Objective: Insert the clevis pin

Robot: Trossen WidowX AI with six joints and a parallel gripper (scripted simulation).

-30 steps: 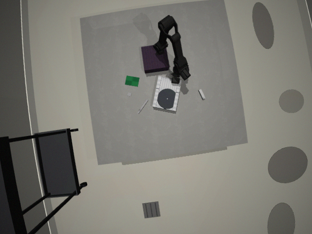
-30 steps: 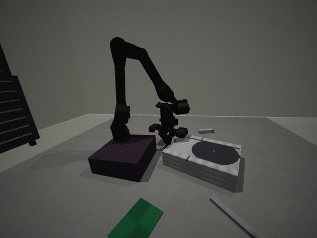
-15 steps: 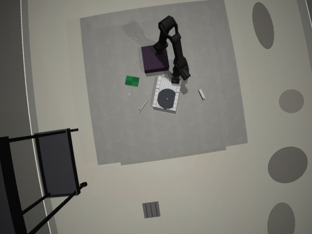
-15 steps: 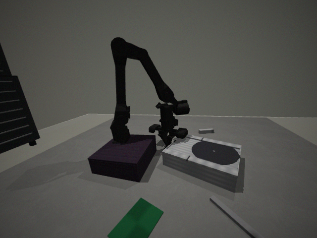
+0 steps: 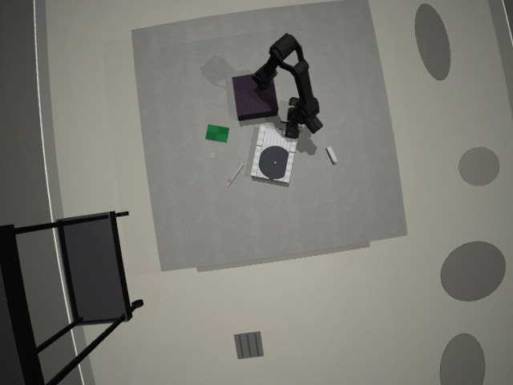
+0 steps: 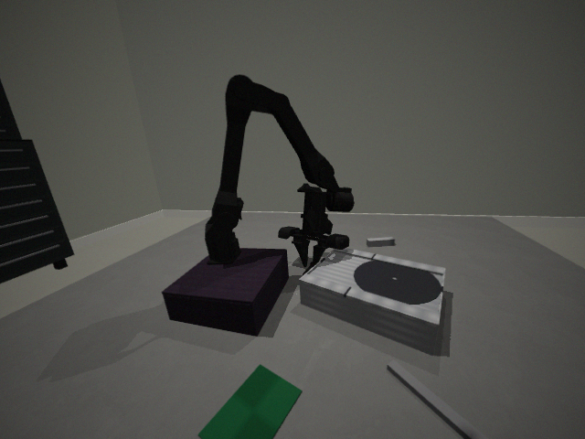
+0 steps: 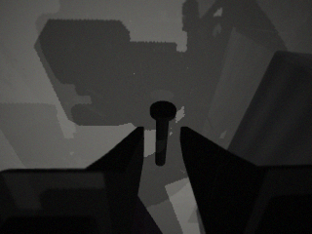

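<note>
The gripper (image 5: 293,117) (image 6: 309,265) (image 7: 162,133) is partly open beside the tray (image 5: 255,161) (image 6: 368,316), gripping nothing; the pin (image 7: 163,111), head up, shows between its parted fingertips, outside the tray. The disc (image 5: 269,165) (image 6: 377,285) lies flat inside the tray.

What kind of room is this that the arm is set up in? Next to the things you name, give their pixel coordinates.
It looks like a robotics lab or workshop, though I can't be sure: a black robot arm (image 5: 304,87) (image 6: 295,132) is mounted on a dark purple block (image 5: 248,103) (image 6: 212,306), beside a white ribbed tray (image 5: 269,134) (image 6: 325,278), with plain grey walls (image 6: 377,94) behind.
</note>
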